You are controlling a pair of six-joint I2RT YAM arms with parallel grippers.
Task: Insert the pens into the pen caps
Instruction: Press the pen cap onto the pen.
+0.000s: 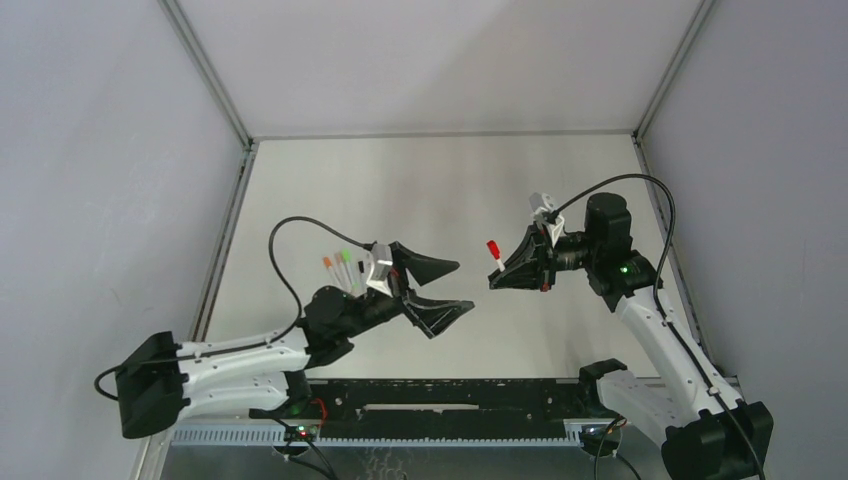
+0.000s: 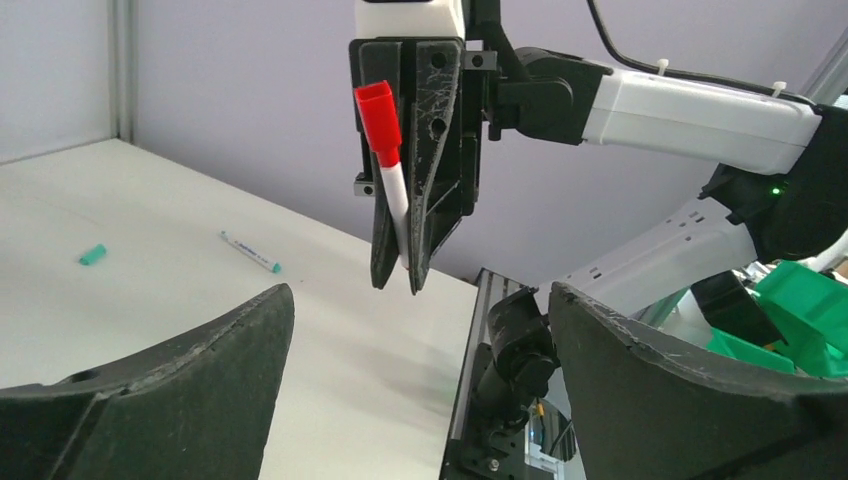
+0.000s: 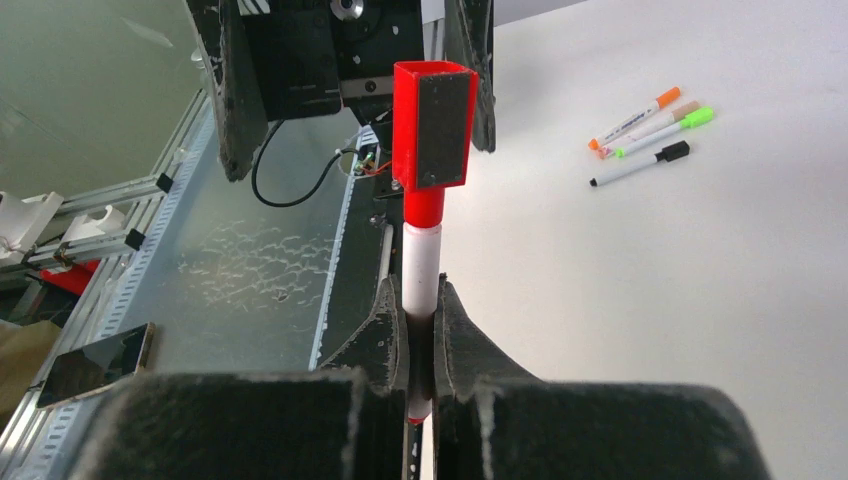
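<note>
Left wrist view, upper middle of frame: the right gripper (image 2: 400,282) is clamped on the red pen (image 2: 396,205) — barrel near upright, red cap (image 2: 378,118) apparently seated on its top end — while the left gripper (image 1: 462,286), spread wide and empty, faces it from the frame's bottom.

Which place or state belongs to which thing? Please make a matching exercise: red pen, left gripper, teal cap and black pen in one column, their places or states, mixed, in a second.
1. red pen
2. left gripper
3. teal cap
4. black pen

A. lies on the table next to the green pen
B. clamped in the shut right gripper
C. open, holding nothing
D. lies on the table, on no pen

Pairs: 1-B, 2-C, 3-D, 4-A.
</note>
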